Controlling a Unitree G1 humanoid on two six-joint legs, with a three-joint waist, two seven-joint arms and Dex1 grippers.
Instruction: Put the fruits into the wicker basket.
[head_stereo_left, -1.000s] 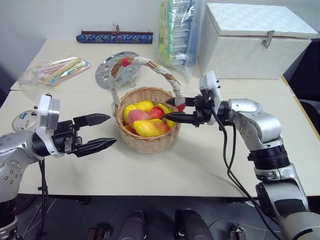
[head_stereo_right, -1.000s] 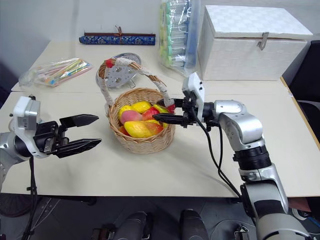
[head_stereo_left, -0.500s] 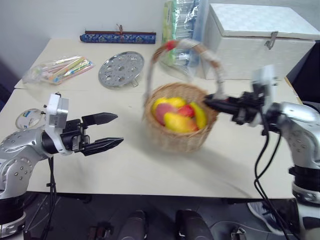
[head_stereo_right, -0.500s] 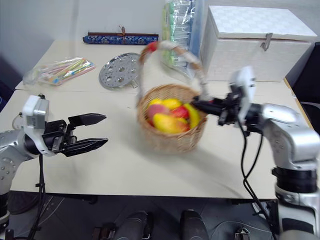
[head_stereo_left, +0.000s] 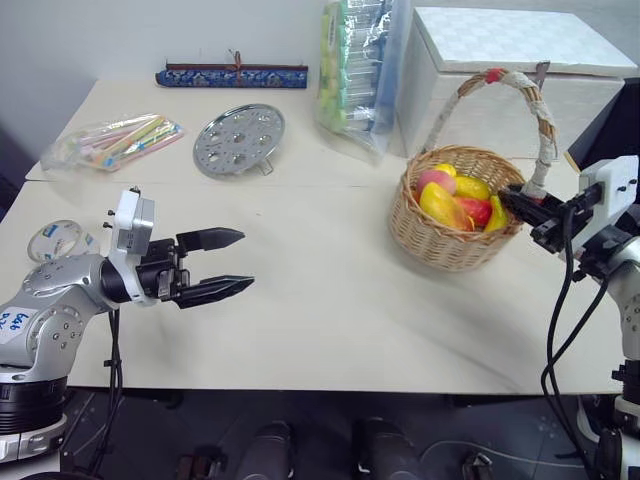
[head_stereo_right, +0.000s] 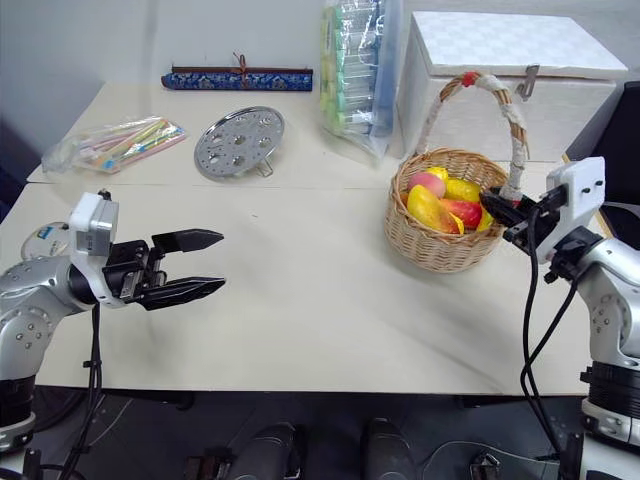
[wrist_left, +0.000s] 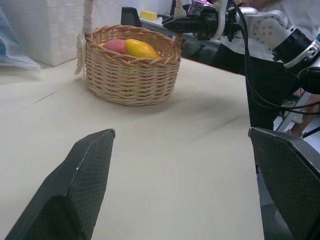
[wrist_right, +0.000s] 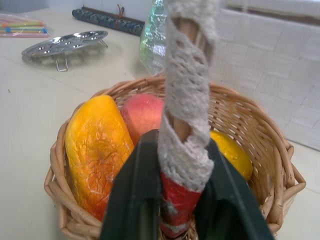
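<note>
Several fruits (head_stereo_left: 452, 197) in wicker basket (head_stereo_left: 450, 238) | right hand (wrist_right: 176, 200) clamps handle

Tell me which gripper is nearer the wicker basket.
Right. The right gripper is at the wicker basket, its fingers clamped on the base of the handle. The left gripper hangs open over the table, well off to the basket's left.

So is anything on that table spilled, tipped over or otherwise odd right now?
Nothing is spilled. The wicker basket stands upright at the table's right side, near the white box, with the fruits inside. One oddity: the right gripper has its jaws clamped on the handle's base rather than on a fruit.
</note>
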